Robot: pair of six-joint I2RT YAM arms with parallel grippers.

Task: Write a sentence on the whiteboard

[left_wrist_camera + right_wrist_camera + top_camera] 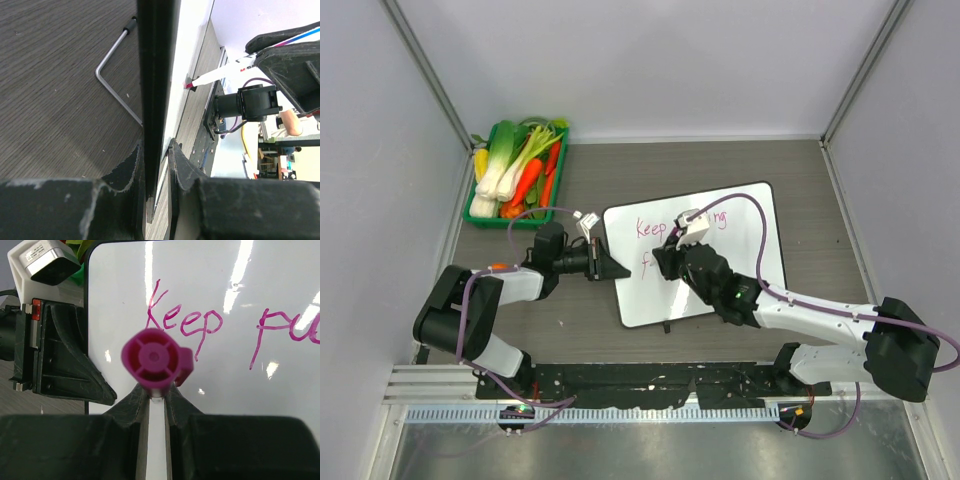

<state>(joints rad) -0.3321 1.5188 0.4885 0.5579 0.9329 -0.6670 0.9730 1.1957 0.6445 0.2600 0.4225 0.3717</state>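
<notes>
Closed tight with the right hand (670, 260) on a magenta marker (151, 358), tip at the whiteboard (745, 265), in the left third of the surface. Pinching its left rim with the left hand (607, 266), jaws almost together. Probably light, stiff, slick-faced, apt to slide under pen pressure; best steadied by the rim. Farther off, far left: vegetable tray (485, 221), well apart, blocking nothing.

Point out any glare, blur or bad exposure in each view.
Right wrist view: bright glare streaks cross the whiteboard, and the marker looks soft at its near end. Left wrist view: the left gripper is dark and very close, and the background at right is washed out. Top view: even light and sharp, but the writing is small.
</notes>
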